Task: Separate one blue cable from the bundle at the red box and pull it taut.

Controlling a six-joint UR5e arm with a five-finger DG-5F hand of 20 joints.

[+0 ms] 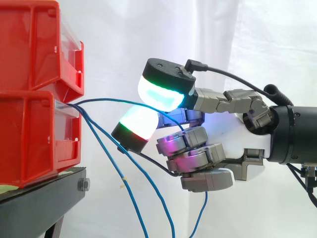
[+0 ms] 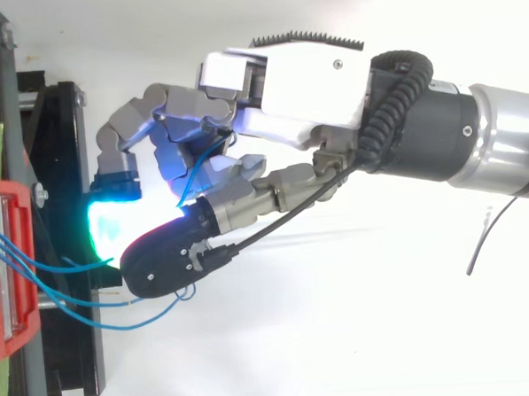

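The robot hand [image 1: 233,136] is curled, and one blue cable [image 1: 114,99] appears caught inside it. The cable passes between the two glowing fingertips [image 1: 158,94] into the folded fingers, and its free end hangs out below the palm. From the hand it runs back in a shallow arc to the front of the lower red box [image 1: 34,144]. The other blue cables [image 2: 103,328] droop away from that same opening, apart from the hand.

Judging by this, the separating looks done and the pulling is the step in hand, since the arc means slack remains. The next move calls for drawing straight away from the box with the pinch kept firm.
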